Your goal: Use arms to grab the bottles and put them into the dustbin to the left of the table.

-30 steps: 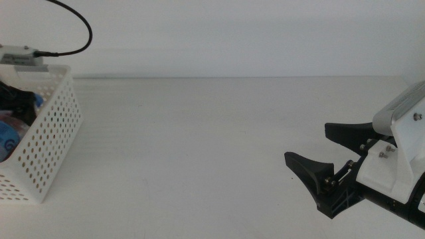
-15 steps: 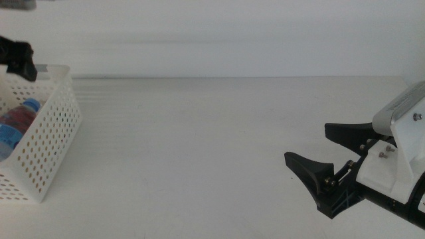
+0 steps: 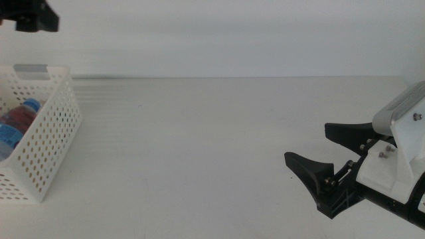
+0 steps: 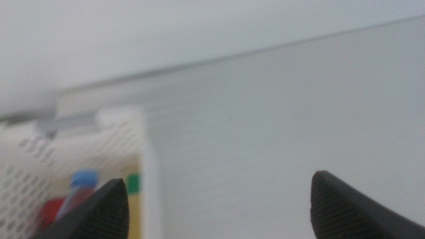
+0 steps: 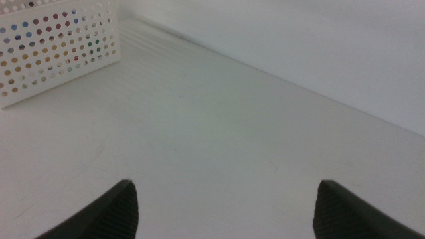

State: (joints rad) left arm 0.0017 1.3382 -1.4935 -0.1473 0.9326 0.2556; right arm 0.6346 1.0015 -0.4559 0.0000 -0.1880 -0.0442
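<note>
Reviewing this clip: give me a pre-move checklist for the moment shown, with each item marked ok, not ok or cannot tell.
1. Left gripper above the dustbin, outside it: ok.
2. Left jaws open, holding nothing: ok.
3. Blue-capped water bottle inside the dustbin: ok.
4. Yellow bottle in the dustbin: cannot tell; the left wrist view shows only a yellow and green strip inside.
5. No bottle in sight on the table: ok.
6. Right gripper parked low at the table's right side, jaws open and holding nothing: ok.
</note>
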